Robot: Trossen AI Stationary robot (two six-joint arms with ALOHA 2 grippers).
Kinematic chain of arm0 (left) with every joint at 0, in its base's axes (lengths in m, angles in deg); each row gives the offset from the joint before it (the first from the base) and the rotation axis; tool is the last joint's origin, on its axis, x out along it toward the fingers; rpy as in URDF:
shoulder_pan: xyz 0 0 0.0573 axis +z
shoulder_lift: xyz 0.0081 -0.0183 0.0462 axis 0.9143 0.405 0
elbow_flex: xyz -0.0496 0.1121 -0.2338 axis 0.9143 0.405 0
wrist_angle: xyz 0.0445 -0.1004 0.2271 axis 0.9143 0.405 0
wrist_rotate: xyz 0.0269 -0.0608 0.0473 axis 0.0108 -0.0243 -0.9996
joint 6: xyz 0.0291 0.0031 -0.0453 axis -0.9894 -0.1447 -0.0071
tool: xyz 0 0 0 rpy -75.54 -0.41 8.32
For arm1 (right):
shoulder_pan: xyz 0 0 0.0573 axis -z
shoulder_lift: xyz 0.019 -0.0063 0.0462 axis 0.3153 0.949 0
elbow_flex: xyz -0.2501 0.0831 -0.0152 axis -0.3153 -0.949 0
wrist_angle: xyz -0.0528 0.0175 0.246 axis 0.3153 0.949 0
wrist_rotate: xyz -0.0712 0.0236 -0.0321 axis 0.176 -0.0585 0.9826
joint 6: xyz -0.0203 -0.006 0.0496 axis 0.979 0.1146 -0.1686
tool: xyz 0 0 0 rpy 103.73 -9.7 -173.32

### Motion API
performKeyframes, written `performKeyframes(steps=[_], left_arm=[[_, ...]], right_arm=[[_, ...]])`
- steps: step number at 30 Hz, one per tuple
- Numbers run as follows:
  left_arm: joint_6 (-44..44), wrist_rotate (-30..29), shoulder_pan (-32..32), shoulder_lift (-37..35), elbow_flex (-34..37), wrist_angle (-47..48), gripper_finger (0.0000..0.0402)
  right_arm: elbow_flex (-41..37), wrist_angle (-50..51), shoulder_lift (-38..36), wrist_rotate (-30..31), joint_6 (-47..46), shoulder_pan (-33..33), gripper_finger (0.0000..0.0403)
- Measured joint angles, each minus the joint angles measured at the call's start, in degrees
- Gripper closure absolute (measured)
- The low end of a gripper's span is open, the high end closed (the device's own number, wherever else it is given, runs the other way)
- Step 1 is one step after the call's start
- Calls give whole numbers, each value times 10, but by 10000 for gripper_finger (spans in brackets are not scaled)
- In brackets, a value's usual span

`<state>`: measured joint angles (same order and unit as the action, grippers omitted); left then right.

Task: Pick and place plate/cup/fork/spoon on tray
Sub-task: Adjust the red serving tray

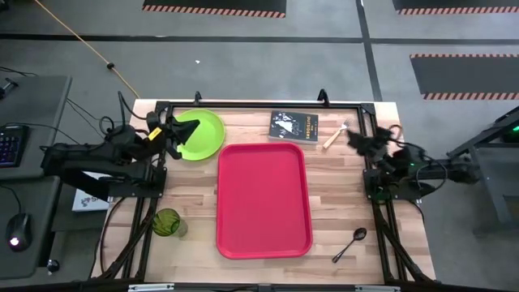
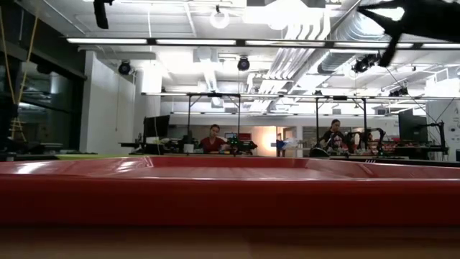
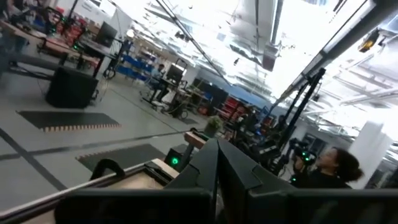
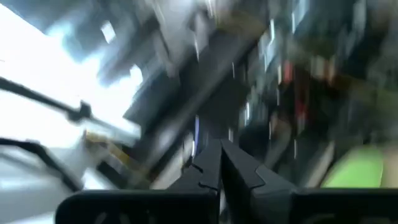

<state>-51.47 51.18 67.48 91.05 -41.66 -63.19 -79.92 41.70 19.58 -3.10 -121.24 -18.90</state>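
Judging from above, nothing is yet placed on the tray [image 1: 264, 199]: plate [image 1: 203, 135], cup [image 1: 167, 221], fork [image 1: 335, 134] and spoon [image 1: 350, 243] remain outside, both grippers seemingly closed, empty.

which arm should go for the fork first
The right. Its tool sits beside the fork at the table's far right, while the left tool is over by the plate, across the tray.
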Motion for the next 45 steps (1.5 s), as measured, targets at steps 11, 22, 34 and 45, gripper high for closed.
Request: performKeyframes(steps=[11,22,34,45], left_arm=[[4,97,47,-1,0,52,401],[-13,98,47,-1,0,98,401],[-29,97,47,-1,0,107,401],[-33,85,47,12,0,107,401]], right_arm=[[303,367,533,-365,-208,-82,403],[436,481,749,-324,-415,-290,403],[487,576,846,-271,-512,-336,403],[489,882,808,-326,-247,-285,403]])
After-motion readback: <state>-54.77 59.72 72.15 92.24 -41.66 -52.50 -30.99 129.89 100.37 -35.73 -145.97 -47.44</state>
